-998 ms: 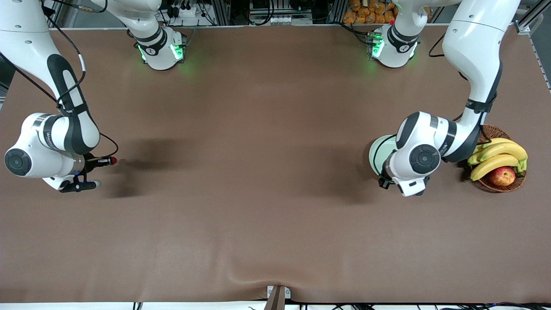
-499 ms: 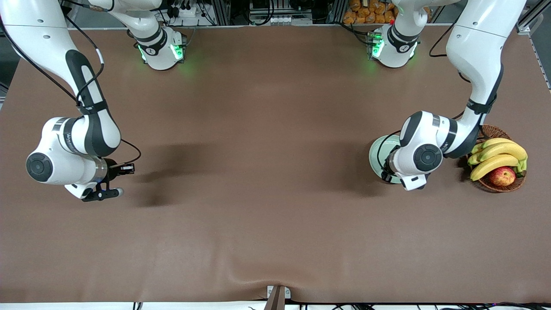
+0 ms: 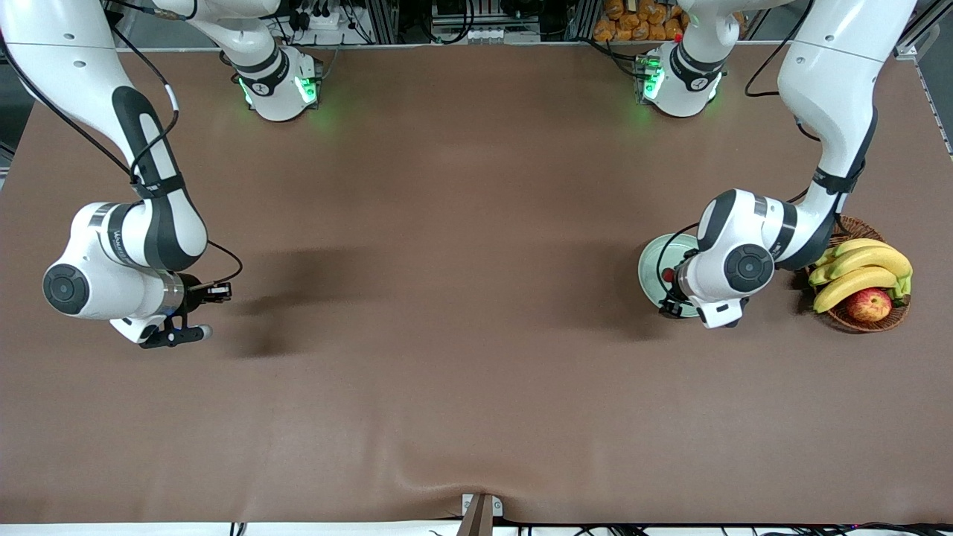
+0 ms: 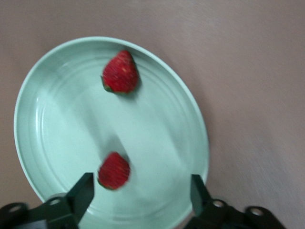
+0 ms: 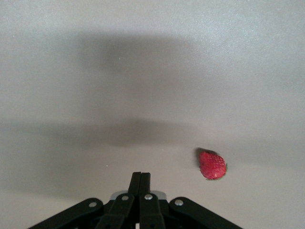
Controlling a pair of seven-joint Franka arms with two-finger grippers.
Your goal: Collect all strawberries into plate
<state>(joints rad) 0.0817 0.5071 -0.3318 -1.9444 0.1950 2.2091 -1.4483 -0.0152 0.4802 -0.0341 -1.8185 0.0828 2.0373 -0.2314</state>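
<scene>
the left tool hovers over the pale mint-green plate, its fingers spread wide with nothing between them. in the left wrist view two strawberries lie on the plate: one strawberry near the rim, a second strawberry close by one spread finger. in the front view the plate sits at the middle right of the frame, partly covered by the left arm, with a wicker basket of bananas and an apple farther toward the left arm's end of the surface

the right tool is at the middle left of the front view, over bare surface, fingers pressed together and holding nothing. the right wrist view shows a third strawberry lying on the surface, apart from the fingertips
</scene>
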